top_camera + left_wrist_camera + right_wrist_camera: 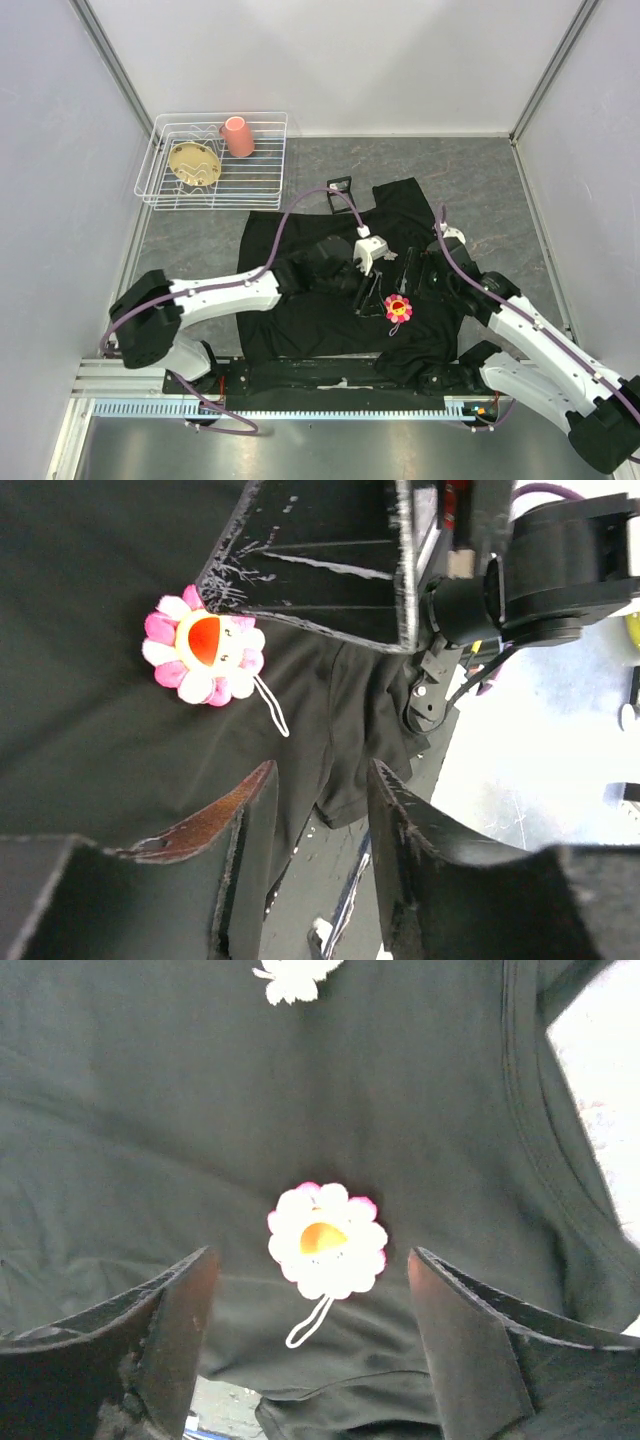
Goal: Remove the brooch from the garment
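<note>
The flower brooch (327,1240) sits on the black shirt (150,1110) by its near hem. It is centred between the wide-apart fingers of the right gripper (310,1258), just on their near side. The left gripper (322,772), fingers also apart, stands to its left, less squarely aimed.

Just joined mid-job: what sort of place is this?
Likely a lab test cell: plain white enclosure walls, a metal mounting rail, and a wire rack staged near the shirt.
</note>
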You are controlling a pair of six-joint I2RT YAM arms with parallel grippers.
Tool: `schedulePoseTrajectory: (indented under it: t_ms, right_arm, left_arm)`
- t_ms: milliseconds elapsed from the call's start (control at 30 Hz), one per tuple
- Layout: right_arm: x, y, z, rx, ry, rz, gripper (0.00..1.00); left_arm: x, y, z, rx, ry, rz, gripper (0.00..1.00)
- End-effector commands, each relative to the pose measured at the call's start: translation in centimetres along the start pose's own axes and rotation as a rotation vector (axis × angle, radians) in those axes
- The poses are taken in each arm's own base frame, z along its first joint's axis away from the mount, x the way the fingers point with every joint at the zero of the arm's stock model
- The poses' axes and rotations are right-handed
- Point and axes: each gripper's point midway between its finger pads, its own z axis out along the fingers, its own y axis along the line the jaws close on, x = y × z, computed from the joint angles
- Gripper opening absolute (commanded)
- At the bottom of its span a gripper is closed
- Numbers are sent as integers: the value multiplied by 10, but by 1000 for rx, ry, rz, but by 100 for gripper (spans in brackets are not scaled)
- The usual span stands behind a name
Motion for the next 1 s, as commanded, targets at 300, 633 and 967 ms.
schedulePoseTrajectory:
  t_ms: [300,633,967]
  right_arm:
    - [43,-35,40,103,14,180,46]
    - [54,-20,48,-16,38,164,51]
    - [59,-8,49,-99,55,152,53]
  left_arm:
    - [-6,33,79,-58,-34,-152,33]
    - [10,62,106,-85,23,-245,29]
    - [32,79,109,-137,68,-282,19]
